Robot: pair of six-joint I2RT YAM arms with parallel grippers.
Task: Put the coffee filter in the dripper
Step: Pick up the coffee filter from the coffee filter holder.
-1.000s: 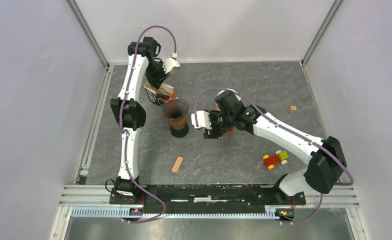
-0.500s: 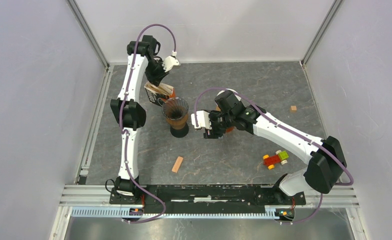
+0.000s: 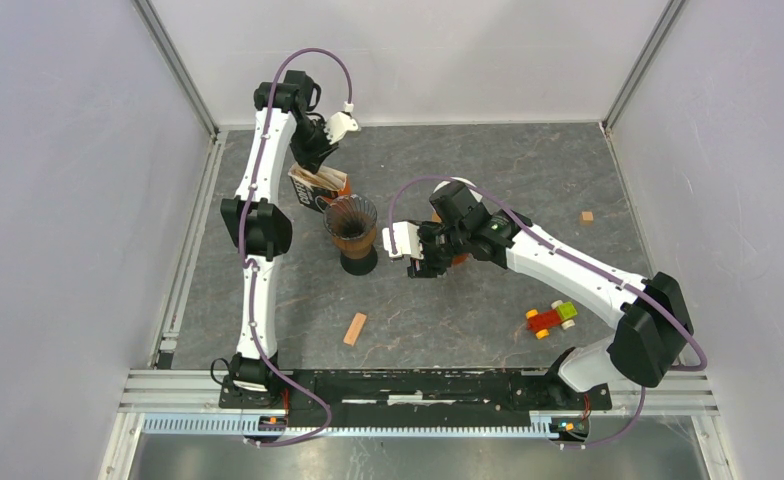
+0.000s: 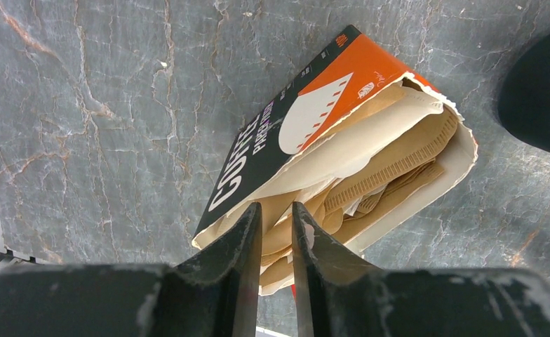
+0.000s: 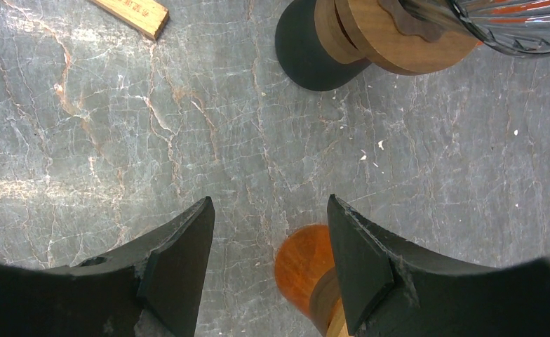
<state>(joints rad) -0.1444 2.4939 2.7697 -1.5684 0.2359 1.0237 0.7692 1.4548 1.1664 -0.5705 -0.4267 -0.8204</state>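
Note:
The dripper (image 3: 353, 228) is a ribbed glass cone on a wooden collar and black base, standing left of centre; it also shows in the right wrist view (image 5: 391, 42). Behind it lies an open orange and black coffee filter box (image 3: 318, 185), with several beige filters (image 4: 391, 151) sticking out of its torn end (image 4: 293, 119). My left gripper (image 3: 316, 160) hangs over the box's open end. Its fingers (image 4: 277, 210) stand a narrow gap apart, with filter paper showing in the gap. My right gripper (image 3: 420, 262) is open and empty right of the dripper (image 5: 269, 210).
A wooden piece (image 5: 300, 263) with an orange base stands on the table under my right finger. A wooden block (image 3: 355, 328) lies in front of the dripper. A toy car (image 3: 551, 318) is at the right front. A small block (image 3: 587, 216) is at the far right.
My left gripper has closed slightly over the filter box. The right arm has not moved.

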